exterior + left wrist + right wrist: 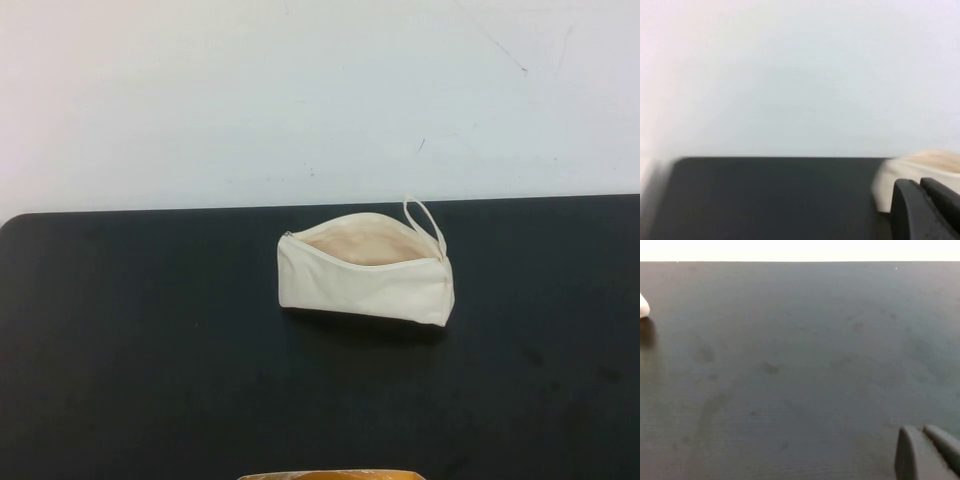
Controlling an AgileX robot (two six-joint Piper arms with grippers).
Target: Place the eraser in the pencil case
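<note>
On the black desk (140, 360), near its far edge and about midway across, the pencil case (365, 277) stands upright with the zip open, pale beige lining showing and a thin loop strap (424, 222) at its right end. The eraser is not visible in any view; it may already be inside the pouch, but that cannot be confirmed.

The case looks like soft cream fabric, light and floppy, so its mouth would probably sag if pushed; the stiffer zip edge or the strap seems the best place to take hold.

Neither arm appears in the high view. The left gripper (927, 210) shows only as dark fingertips in its wrist view, near the pouch; the right gripper (927, 452) hangs over bare desk. Both pairs of jaws appear closed, holding nothing.

An orange-yellow object (330, 474) peeks in at the near edge.
</note>
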